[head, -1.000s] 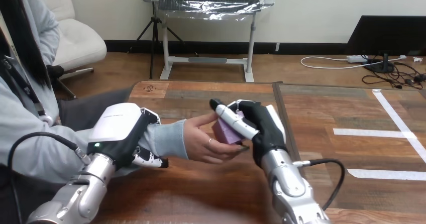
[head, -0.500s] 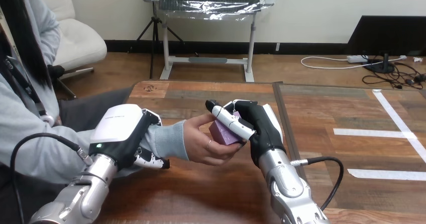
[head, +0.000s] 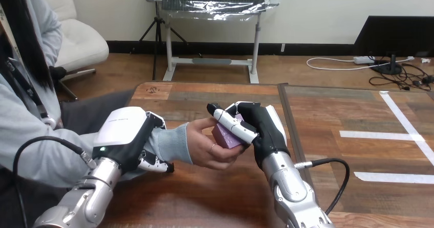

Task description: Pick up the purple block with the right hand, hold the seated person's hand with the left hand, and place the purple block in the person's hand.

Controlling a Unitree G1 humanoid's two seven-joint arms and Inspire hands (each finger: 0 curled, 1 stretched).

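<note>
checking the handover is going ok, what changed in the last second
The right hand, still pinching the purple block, eased a little leftward, deeper into the person's hand. Nothing was let go. The left hand stays curled round the person's wrist, and the person's hand remains cupped under the block.

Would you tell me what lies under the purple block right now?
The person's hand is cupped under the purple block, which the right hand grips. Contact with the palm is covered.

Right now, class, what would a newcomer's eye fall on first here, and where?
Over the middle of the table, the right robot hand pinches a purple block at the person's hand, which is curled round it. To the left, the left robot hand curls round the person's wrist.
</note>
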